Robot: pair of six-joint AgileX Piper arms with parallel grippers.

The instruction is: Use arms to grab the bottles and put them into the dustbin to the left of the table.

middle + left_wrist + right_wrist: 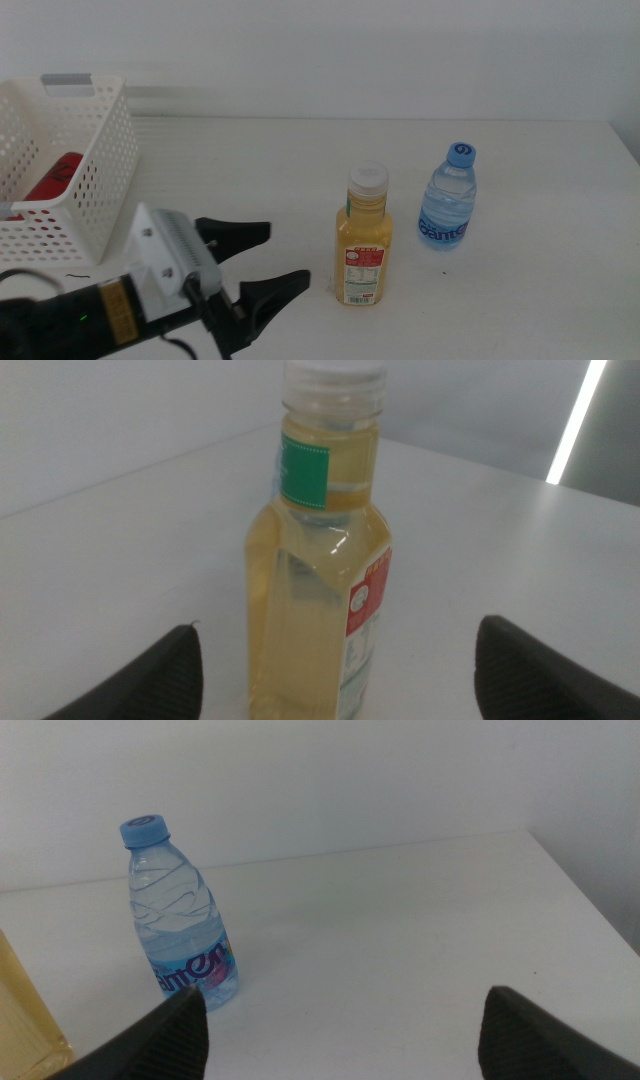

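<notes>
- Yellow juice bottle [365, 240]: standing upright near the middle of the white table [520, 290], white cap on top, not yet grabbed.
- Left gripper [262, 262]: jaws spread wide, aimed at the juice bottle from the left, close beside it but not touching.
- Could tip the tall bottle with one jaw by pushing in too low or off to one side.
- Could slip out if squeezed on the smooth, narrow neck.
- Clear water bottle [447, 198]: just to the right, could get bumped.
- White dustbin [95, 190]: far left, red soda can [55, 175] already inside.
- Right gripper [340, 1020]: jaws spread, waiting, looking at the water bottle.
</notes>
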